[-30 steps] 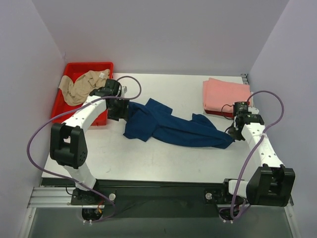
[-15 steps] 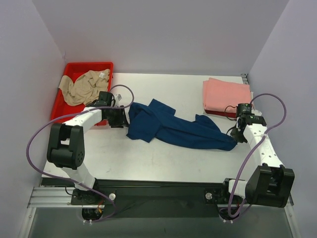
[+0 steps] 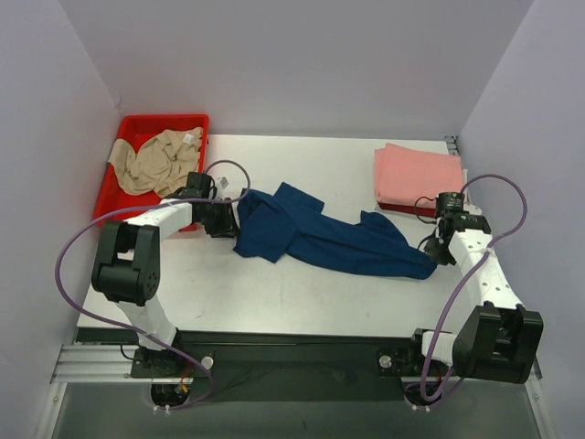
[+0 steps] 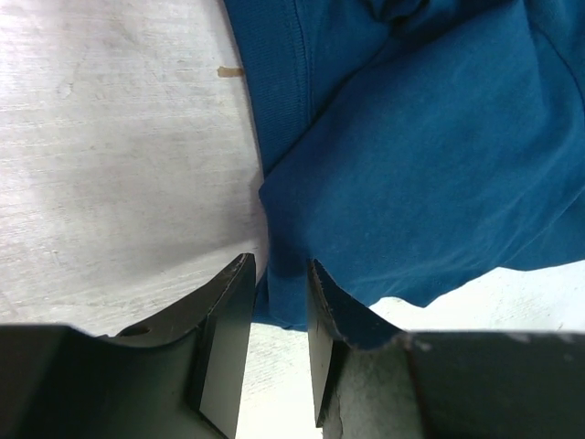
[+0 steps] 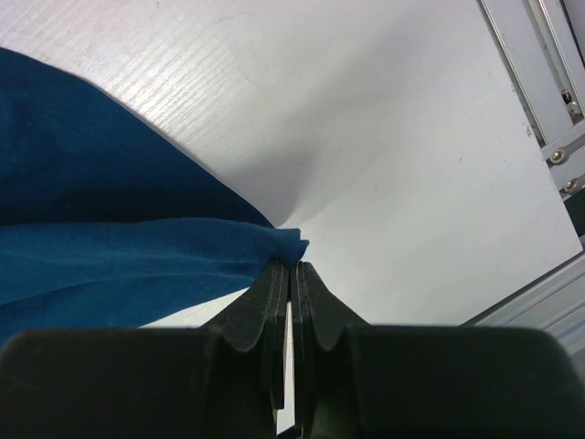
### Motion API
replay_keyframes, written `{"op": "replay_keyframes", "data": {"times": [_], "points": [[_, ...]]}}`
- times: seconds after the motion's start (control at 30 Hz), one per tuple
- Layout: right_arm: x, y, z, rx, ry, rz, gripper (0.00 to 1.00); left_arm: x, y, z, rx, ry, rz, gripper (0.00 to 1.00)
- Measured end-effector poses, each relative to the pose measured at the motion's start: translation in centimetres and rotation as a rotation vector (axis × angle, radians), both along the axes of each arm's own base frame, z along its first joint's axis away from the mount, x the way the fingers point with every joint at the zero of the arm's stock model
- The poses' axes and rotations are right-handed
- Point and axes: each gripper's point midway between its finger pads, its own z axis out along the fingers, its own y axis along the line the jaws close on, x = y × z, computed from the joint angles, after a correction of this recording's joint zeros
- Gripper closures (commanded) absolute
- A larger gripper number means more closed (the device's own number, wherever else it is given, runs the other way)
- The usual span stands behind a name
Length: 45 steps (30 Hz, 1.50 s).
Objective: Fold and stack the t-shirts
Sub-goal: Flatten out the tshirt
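We see the navy t-shirt [image 3: 320, 233] lying unfolded and rumpled across the middle of the table [image 3: 320, 165]. Its long axis runs from left of centre in the overhead view down toward the right. Each end has an arm at it.

At the lower-right end, the right gripper [image 5: 290, 274] is pressed closed on a pinched tip of the cloth, which pokes out just past its fingertips in the wrist view. At the left end, the left gripper [image 4: 280, 274] sits low over the table with its fingers [image 4: 224, 320] a narrow gap apart. A corner of the shirt's edge lies in that gap, and the rest of the shirt spreads away toward the upper right of that frame. A sliver of bare table shows between the left-hand finger and the cloth, so we judge the pads are not yet clamped on it.

The coming move turns on this: the cloth sits straight ahead of and between the left fingers. Once both ends are held, the shirt could be drawn out along its length and laid flat.

Much is hard to read. We see no print, so we cannot tell which face is up or where the collar and sleeves lie in the folds. A stitched band runs near the top of the left wrist view, beside a tan speck [image 4: 229, 71] we cannot identify.

A beige t-shirt [image 3: 151, 160] lies crumpled in the red bin [image 3: 164, 118] at the upper left. A salmon-pink stack [image 3: 416, 174] sits folded at the upper right with a darker red edge beneath it; how many garments it holds we cannot tell.
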Motion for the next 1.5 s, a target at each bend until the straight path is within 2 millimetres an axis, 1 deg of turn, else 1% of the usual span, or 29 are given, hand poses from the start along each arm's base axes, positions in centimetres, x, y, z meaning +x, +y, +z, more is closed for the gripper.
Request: {"op": "replay_keyframes", "data": {"times": [0.17,0.27,0.37,0.43,0.57,0.6,0.73,0.83,0.87,0.93,1.03,1.07,1.1,1.13,1.2,1.27,1.33,1.37,1.43,1.5], "points": [[0.0,0.1,0.0,0.004,0.0,0.002,1.0,-0.7,-0.5,-0.6,0.002,0.021,-0.013,0.61],[0.0,0.1,-0.1,0.007,0.001,0.003,1.0,-1.1,-0.6,-1.3,0.009,0.042,-0.017,0.63],[-0.2,0.2,-0.3,0.008,0.007,0.003,1.0,-1.4,-0.6,-1.7,0.012,0.059,-0.007,0.71],[-0.3,0.2,-0.4,0.011,0.011,0.003,1.0,-1.4,-0.6,-1.8,0.013,0.065,0.004,0.73],[-0.6,0.3,-0.6,0.013,0.015,0.003,1.0,-1.5,-0.6,-1.9,0.008,0.069,0.013,0.89],[-0.6,0.3,-0.6,0.013,0.014,0.003,1.0,-1.5,-0.7,-1.8,0.004,0.07,0.014,0.95],[-0.6,0.3,-0.5,0.016,0.01,0.003,1.0,-1.7,-0.8,-1.7,-0.003,0.083,0.019,1.0],[-0.5,0.5,-0.3,0.023,-0.004,0.006,1.0,-2.2,-0.7,-1.0,0.0,0.099,0.023,1.0],[-0.5,0.5,-0.1,0.026,-0.009,0.007,1.0,-2.2,-0.6,-0.4,-0.001,0.097,0.024,1.0],[-0.2,0.7,0.4,0.032,-0.024,0.011,1.0,-2.0,-0.6,1.4,-0.007,0.077,0.028,1.0],[0.7,0.8,1.8,0.04,-0.062,0.018,1.0,-0.6,-0.5,5.8,-0.039,-0.012,0.048,1.0],[1.1,0.8,2.4,0.041,-0.079,0.021,1.0,0.1,-0.5,7.6,-0.057,-0.05,0.061,1.0],[1.6,0.9,3.2,0.042,-0.1,0.026,1.0,0.8,-0.3,9.6,-0.079,-0.096,0.076,1.0],[2.2,1.0,4.0,0.044,-0.123,0.031,1.0,1.2,-0.1,11.0,-0.094,-0.125,0.088,1.0],[3.4,1.2,5.8,0.044,-0.174,0.044,1.0,2.4,0.5,14.3,-0.134,-0.189,0.116,1.0],[4.5,1.5,7.7,0.041,-0.224,0.064,1.0,3.4,0.8,16.8,-0.166,-0.232,0.131,1.0],[5.6,2.0,9.3,0.036,-0.264,0.092,1.0,4.0,1.0,18.5,-0.185,-0.264,0.134,1.0],[6.1,2.4,9.8,0.034,-0.276,0.108,1.0,4.2,1.0,19.0,-0.19,-0.273,0.132,1.0],[6.8,3.1,10.2,0.031,-0.28,0.14,1.0,4.1,0.8,19.1,-0.198,-0.271,0.124,1.0],[7.0,3.9,9.6,0.036,-0.259,0.168,1.0,3.7,0.7,18.4,-0.199,-0.244,0.118,1.0]]}}
